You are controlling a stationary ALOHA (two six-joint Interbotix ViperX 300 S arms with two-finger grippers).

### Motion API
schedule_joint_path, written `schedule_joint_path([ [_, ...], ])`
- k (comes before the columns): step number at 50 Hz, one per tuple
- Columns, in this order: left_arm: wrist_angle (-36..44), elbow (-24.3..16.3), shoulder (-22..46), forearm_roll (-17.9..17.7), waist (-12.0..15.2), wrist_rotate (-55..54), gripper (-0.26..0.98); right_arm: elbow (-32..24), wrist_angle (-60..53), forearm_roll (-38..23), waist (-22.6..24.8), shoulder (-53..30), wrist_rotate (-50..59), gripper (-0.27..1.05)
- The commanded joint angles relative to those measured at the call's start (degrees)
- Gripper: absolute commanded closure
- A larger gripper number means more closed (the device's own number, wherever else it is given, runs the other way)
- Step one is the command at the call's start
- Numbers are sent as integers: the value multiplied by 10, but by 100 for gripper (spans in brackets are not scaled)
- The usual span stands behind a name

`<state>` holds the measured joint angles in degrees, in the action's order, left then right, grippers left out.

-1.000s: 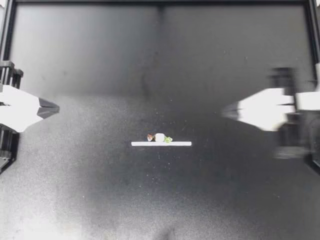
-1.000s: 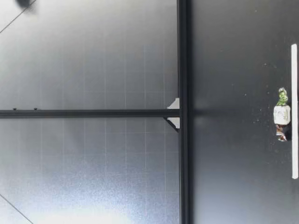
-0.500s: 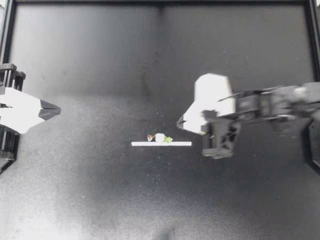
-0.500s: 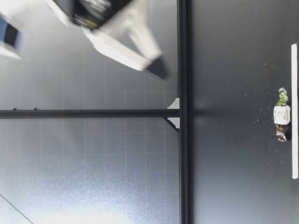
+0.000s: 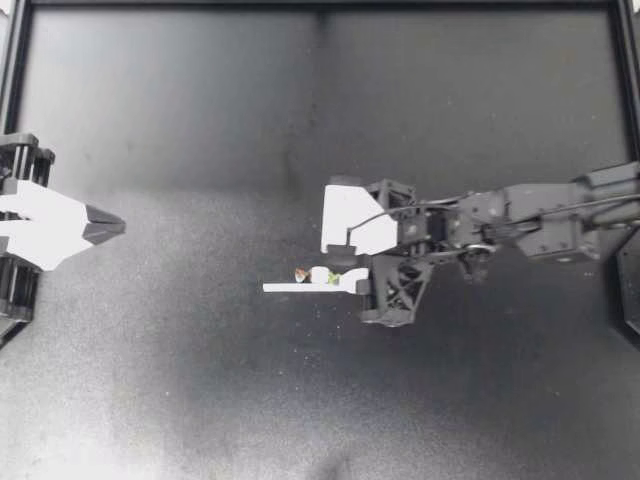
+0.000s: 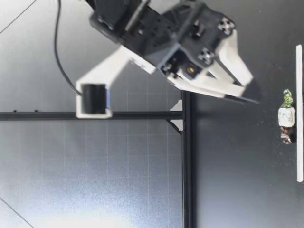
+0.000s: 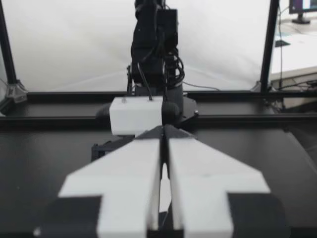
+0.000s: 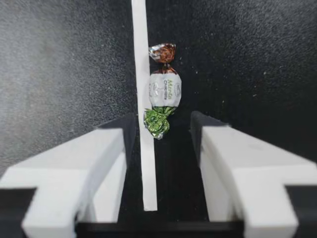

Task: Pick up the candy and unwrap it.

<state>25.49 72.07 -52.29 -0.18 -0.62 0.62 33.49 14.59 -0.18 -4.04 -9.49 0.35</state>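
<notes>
Across the black bench (image 5: 200, 400) the robot's right arm (image 5: 540, 212) reaches from its side to the middle. The right end effector (image 5: 337, 268) is released, spread wide, and points at the candy (image 5: 319, 275). From the low camera this right end effector (image 6: 251, 90) hangs tilted downward, its tips clear of the bench and near the candy (image 6: 286, 116).

At the opposite edge the left end effector (image 5: 112, 225) is clenched on nothing, well apart from everything in the middle. Its own camera shows the left end effector (image 7: 163, 134) with both halves pressed together.

A thin white strip (image 5: 300, 288) lies flat at mid-bench, and in the overhead view its end toward the right arm is hidden under the end effector. The wrist camera shows the strip (image 8: 141, 74) running in between the open halves.

The candy (image 8: 165, 89) lies along the strip, just beside it on the side away from the low camera. Its brown twist points toward the left arm and its green twist toward the right. The whole candy still sits lower than the tips of the right end effector (image 8: 163, 124), and neither tip touches it.
</notes>
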Motion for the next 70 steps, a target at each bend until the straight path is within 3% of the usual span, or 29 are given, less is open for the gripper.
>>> schedule_joint_path([
  [1,4,-8,4,0,-2,0,82,-17,3,0,-4,-4,0,30],
  [39,2,-7,4,0,-2,1,82,-42,22,1,-4,-66,32,32],
  [44,1,-5,4,0,-2,1,82,-45,27,1,-4,-68,38,43],
  [58,0,0,4,0,-2,1,82,-61,75,1,-4,-67,36,91],
  [70,0,1,34,0,-2,3,82,-57,55,0,-4,-25,34,97],
])
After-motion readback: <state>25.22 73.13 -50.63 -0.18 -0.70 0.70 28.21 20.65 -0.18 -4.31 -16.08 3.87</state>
